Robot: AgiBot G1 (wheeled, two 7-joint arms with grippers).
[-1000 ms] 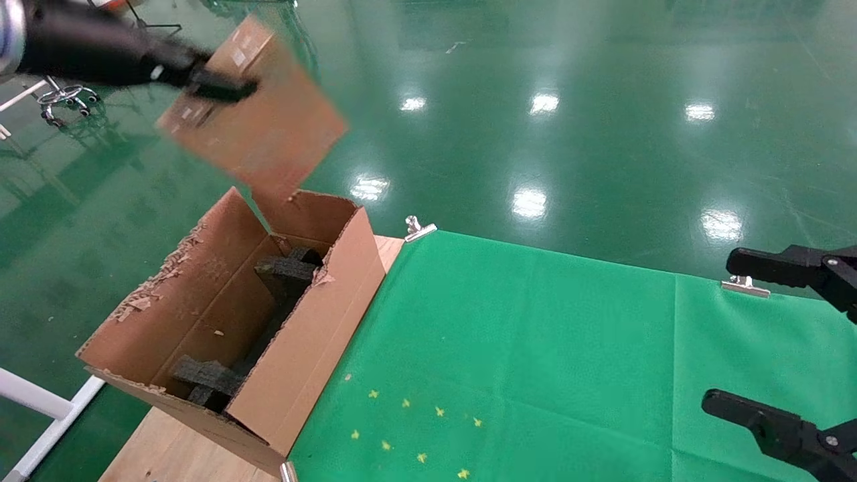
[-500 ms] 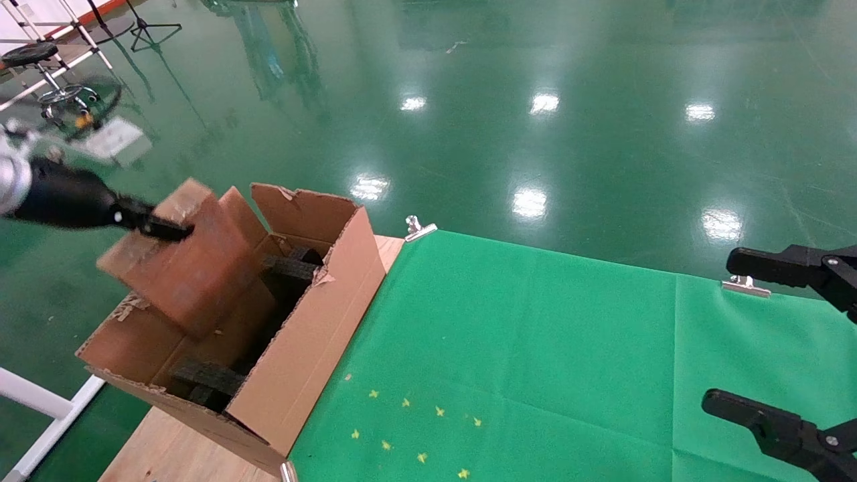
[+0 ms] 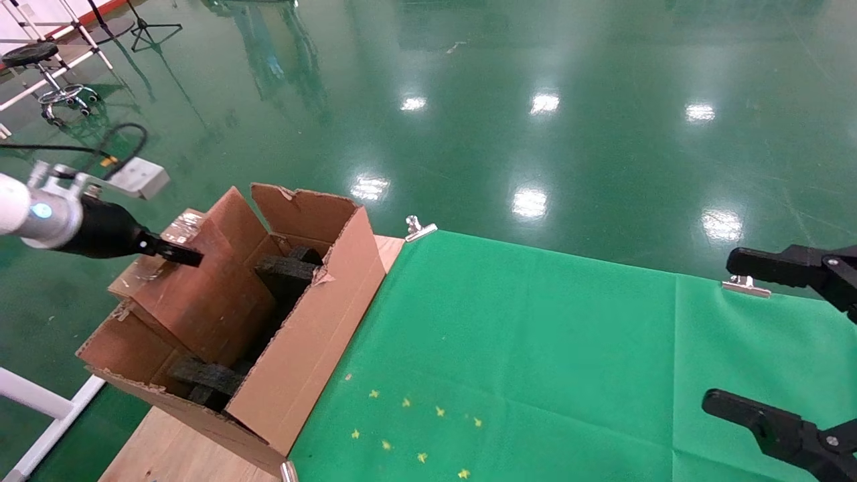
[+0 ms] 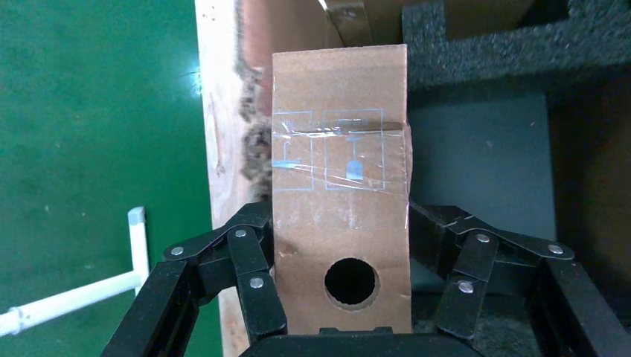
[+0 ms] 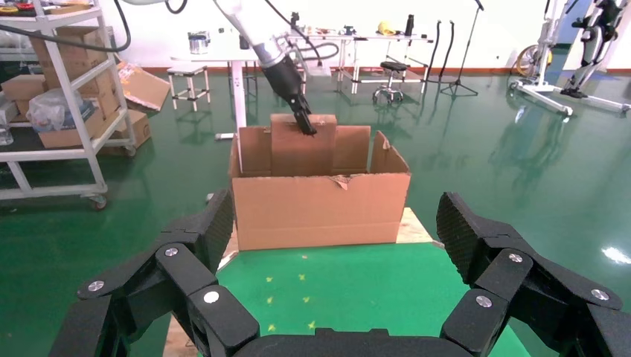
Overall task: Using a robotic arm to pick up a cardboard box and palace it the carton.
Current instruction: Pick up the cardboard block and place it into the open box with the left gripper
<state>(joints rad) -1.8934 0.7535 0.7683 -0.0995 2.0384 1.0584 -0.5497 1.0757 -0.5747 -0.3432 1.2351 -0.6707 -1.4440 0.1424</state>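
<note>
At the table's left edge, head view: one carton [image 3: 294, 348] is standing open with its torn flaps up, and the robotic arm [image 3: 40, 213] is reaching in from the left. Its left gripper [image 3: 175, 254] is clamping the top of one cardboard box [image 3: 201, 294], which is sitting tilted and partly lowered inside the carton beside black foam blocks [image 3: 286, 271]. The right gripper [image 3: 770, 341] is hanging over the green cloth [image 3: 535, 348] at the table's right edge, its two jaws spread wide and holding nothing. Two metal clips [image 3: 418, 229] are pinning the cloth along the far edge.

Left wrist view: the left gripper [image 4: 350, 297] is pressing its two linked fingers [image 4: 249, 279] against the long sides of the cardboard box [image 4: 341, 223], jaws closed on it. One round hole [image 4: 350, 281] is showing in the taped face.

Right wrist view: the right gripper [image 5: 335, 245] is keeping both jaws well apart, empty. Beyond it, the carton [image 5: 320, 208] is standing on the table's far edge with the cardboard box [image 5: 301, 145] rising out of it, gripped from above by the left gripper [image 5: 303, 119].
</note>
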